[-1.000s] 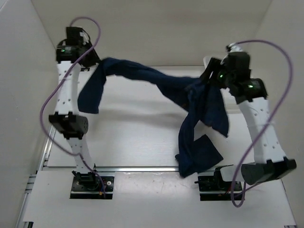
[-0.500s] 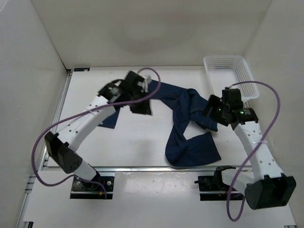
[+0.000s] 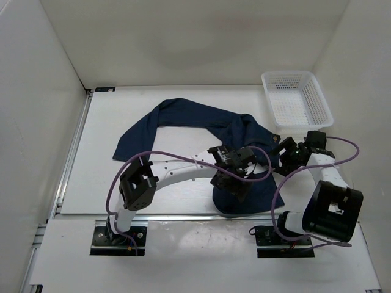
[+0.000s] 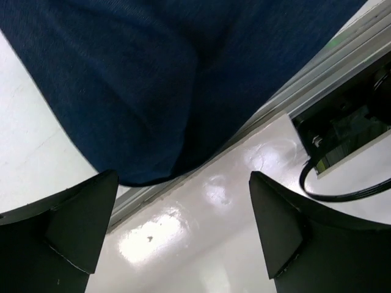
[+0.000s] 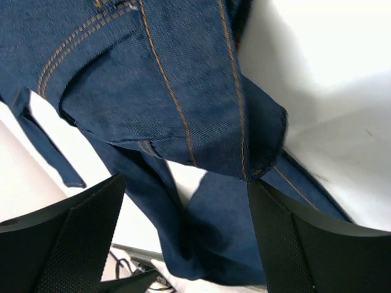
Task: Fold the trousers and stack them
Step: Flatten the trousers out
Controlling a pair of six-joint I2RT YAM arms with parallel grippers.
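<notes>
The trousers (image 3: 183,116), dark navy denim with orange stitching, lie unfolded on the white table in an arch from the left, over the back middle, down to a bunched end (image 3: 229,204) at the front edge. My left gripper (image 3: 235,182) hovers over that near end, open, with nothing between its fingers (image 4: 79,226); the cloth's hem (image 4: 140,91) lies just ahead of it. My right gripper (image 3: 284,155) sits at the trousers' right side, open, and a seamed waist part (image 5: 177,79) lies ahead of its jaws, not gripped.
A white plastic basket (image 3: 296,101) stands at the back right corner. The metal rail (image 3: 183,217) and the arm bases (image 3: 287,238) run along the table's front edge, close under the left gripper. White walls enclose the table on three sides.
Both arms came down from holding the trousers in the air. The trousers now lie on the table, both grippers let go, and the left arm swung right to the front edge.
</notes>
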